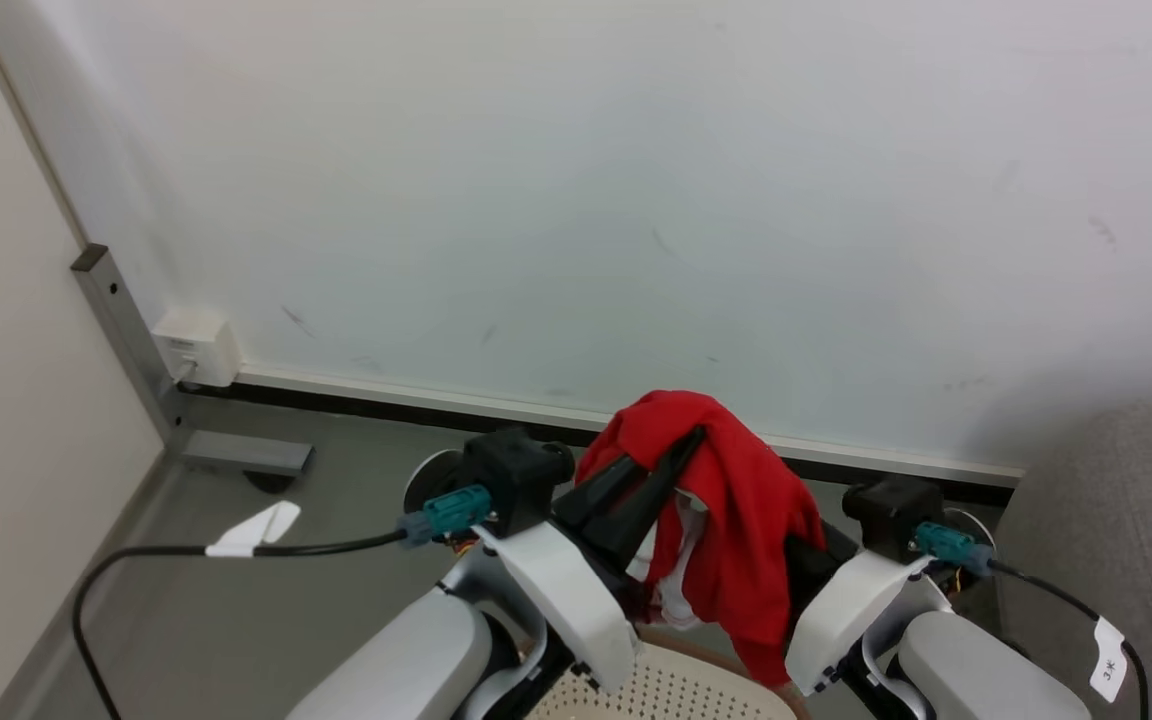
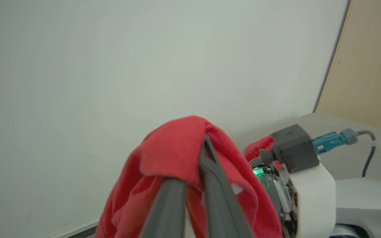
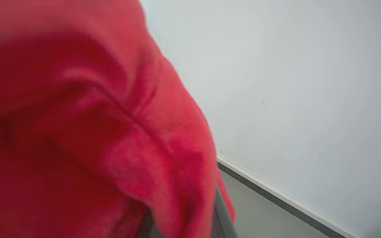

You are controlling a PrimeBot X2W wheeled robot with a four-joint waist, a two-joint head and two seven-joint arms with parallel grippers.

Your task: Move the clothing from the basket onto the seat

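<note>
Bare white wall (image 1: 576, 200) behind: your left gripper (image 2: 205, 145) pinches the clothing (image 1: 736, 500) high above the basket (image 1: 666, 690), probably to carry it clear. Your right gripper (image 3: 218, 213) is closed beneath the drape.

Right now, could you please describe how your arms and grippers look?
Pale grey forearms end in white wrist shells. Each carries a black camera block with a teal plug and a tagged black cable. The left gripper has long, tapering dark fingers.
</note>
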